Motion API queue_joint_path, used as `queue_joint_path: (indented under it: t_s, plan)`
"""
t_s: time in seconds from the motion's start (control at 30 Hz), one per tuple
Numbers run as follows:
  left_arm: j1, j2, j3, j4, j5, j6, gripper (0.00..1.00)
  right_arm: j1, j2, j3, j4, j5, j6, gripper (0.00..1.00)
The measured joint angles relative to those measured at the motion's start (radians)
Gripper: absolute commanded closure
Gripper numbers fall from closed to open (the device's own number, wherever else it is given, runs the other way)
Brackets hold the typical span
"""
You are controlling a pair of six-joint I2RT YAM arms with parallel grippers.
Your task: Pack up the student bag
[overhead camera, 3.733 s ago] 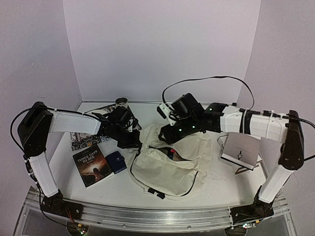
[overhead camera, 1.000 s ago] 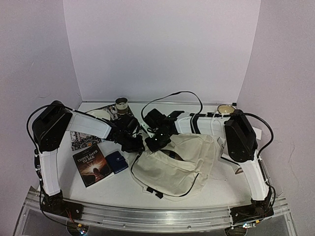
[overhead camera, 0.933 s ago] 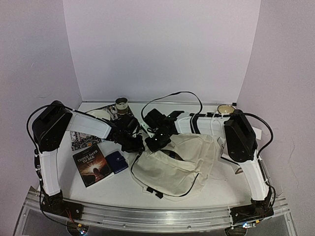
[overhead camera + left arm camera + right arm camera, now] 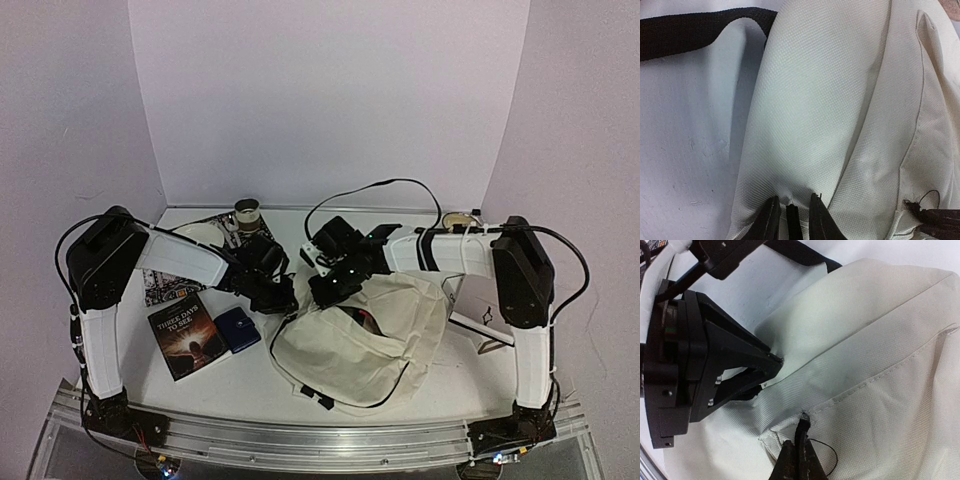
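Both jaws were closed down: the left gripper [image 4: 791, 217] pinched a fold of the bag [image 4: 345, 345], and the right gripper [image 4: 799, 455] a black tab [image 4: 803, 421] at its seam, probably bracing the fabric for opening. The bag lay mid-table [image 4: 250, 378], slightly right.

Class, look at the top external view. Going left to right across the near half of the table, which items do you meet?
book → small blue case → student bag → white card propped on a stand
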Motion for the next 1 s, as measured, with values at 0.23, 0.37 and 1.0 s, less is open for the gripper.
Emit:
queue_joint_path:
  t_s: [0.23,0.37,1.0]
  plan:
    - [-0.003,0.0,-0.001,0.003,0.003,0.0,0.79,-0.002,-0.044,-0.081,0.064,0.001,0.036,0.93]
    - [-0.003,0.0,-0.001,0.003,0.003,0.0,0.79,-0.003,-0.056,-0.09,0.072,-0.005,0.059,0.89]
    - [-0.003,0.0,-0.001,0.003,0.003,0.0,0.79,-0.025,0.021,-0.011,0.077,-0.009,0.103,0.79]
